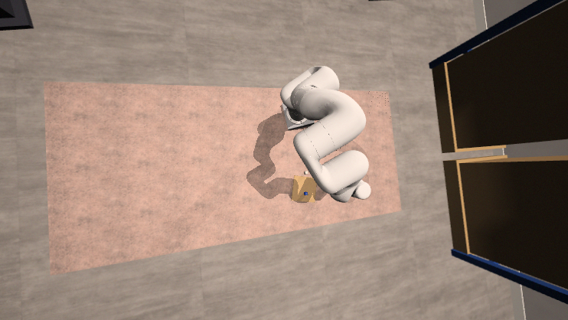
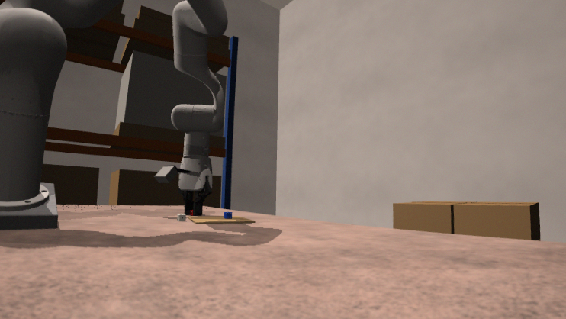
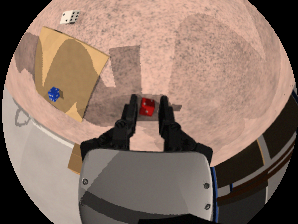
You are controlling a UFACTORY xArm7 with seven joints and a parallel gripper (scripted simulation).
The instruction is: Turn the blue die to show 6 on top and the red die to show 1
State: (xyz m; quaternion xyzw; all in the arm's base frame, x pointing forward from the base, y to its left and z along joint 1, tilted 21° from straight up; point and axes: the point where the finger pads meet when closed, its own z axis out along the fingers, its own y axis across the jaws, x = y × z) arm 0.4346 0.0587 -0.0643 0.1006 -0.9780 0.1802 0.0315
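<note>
The red die [image 3: 147, 106] lies on the table, off the tan mat [image 3: 69, 72] and to its right in the wrist view. My gripper [image 3: 148, 103] is lowered around it, one finger on each side with a small gap, so the fingers are open. In the side view the gripper [image 2: 194, 211] reaches down to the table and the red die [image 2: 191, 212] shows between the fingers. The blue die [image 3: 55, 94] sits on the mat [image 2: 220, 219]; it also shows in the side view [image 2: 227, 214] and the top view [image 1: 305, 193]. The white die [image 3: 69, 16] [image 2: 181, 217] lies on the table beyond the mat.
The arm's base [image 2: 24, 206] stands on the table left of the mat. Two cardboard boxes [image 2: 465, 220] sit at the far right edge. Shelving with a blue post [image 2: 229, 118] stands behind the table.
</note>
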